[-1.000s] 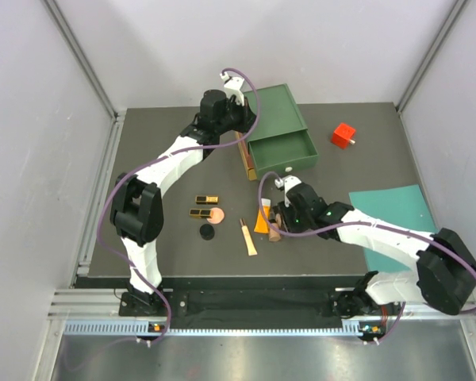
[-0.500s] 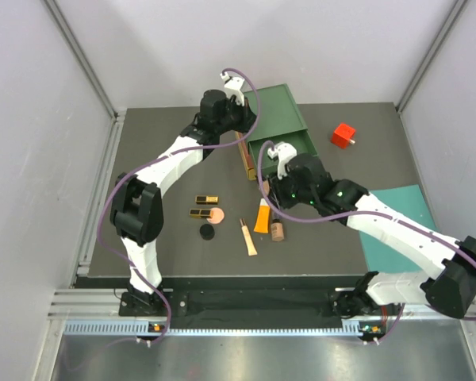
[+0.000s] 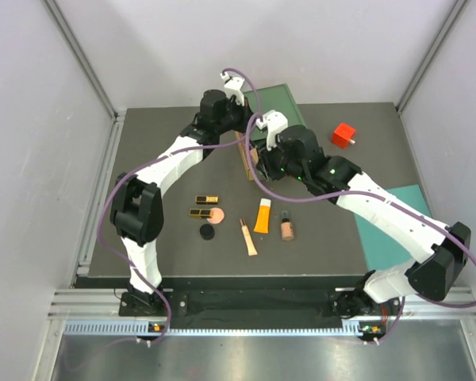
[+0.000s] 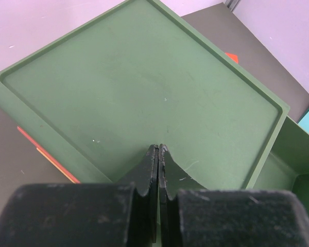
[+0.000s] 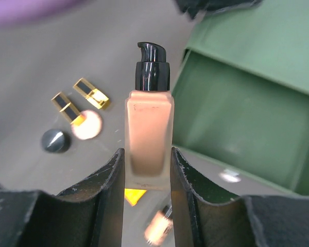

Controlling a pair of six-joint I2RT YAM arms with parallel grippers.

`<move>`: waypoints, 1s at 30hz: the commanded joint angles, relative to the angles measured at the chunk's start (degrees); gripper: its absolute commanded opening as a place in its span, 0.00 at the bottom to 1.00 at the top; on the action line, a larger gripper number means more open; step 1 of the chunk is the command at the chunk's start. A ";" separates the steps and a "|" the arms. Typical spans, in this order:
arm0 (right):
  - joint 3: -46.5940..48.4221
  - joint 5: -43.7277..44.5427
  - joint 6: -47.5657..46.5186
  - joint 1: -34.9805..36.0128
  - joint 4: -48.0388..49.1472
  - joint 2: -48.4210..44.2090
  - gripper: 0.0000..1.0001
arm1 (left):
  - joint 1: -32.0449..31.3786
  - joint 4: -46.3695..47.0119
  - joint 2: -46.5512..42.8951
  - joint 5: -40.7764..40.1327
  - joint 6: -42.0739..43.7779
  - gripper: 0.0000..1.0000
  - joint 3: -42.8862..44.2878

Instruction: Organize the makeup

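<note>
My right gripper (image 3: 263,163) (image 5: 148,170) is shut on a tan bottle (image 5: 148,134) with a black pump cap. It holds the bottle above the table, beside the open green drawer (image 5: 247,128). On the table lie two gold-black cases (image 3: 207,199) (image 3: 200,213), a round peach compact (image 3: 216,215), a black disc (image 3: 207,232), a slim peach tube (image 3: 247,236), a yellow-orange tube (image 3: 262,214) and a second tan bottle (image 3: 286,227). My left gripper (image 3: 244,119) (image 4: 158,149) is shut and empty, resting over the drawer box's green top (image 4: 144,87).
The green drawer box (image 3: 282,99) stands at the back centre, partly hidden under my right arm. A red cube (image 3: 343,135) sits to its right. A teal mat (image 3: 389,210) lies at the right. Grey walls close in on both sides.
My right gripper has lifted a tan bottle from beside the yellow-orange tube and carried it back toward the drawer. The second bottle now shows uncovered. The left arm has not moved.
</note>
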 commanded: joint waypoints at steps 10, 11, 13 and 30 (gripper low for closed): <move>7.30 12.35 -14.83 -1.11 3.98 3.15 0.00 | 0.09 -10.33 3.32 0.34 -0.34 0.00 -1.43; 7.39 12.35 -15.80 -1.02 4.06 3.33 0.00 | 0.09 -10.33 3.32 0.34 -0.43 0.00 -1.43; 7.39 12.62 -16.60 -1.19 3.98 4.55 0.00 | 0.09 -10.41 3.32 0.34 -0.43 0.00 -1.43; 4.85 14.72 -20.20 -2.07 0.72 7.90 0.10 | 0.09 -11.03 3.50 -0.72 0.45 0.00 -1.07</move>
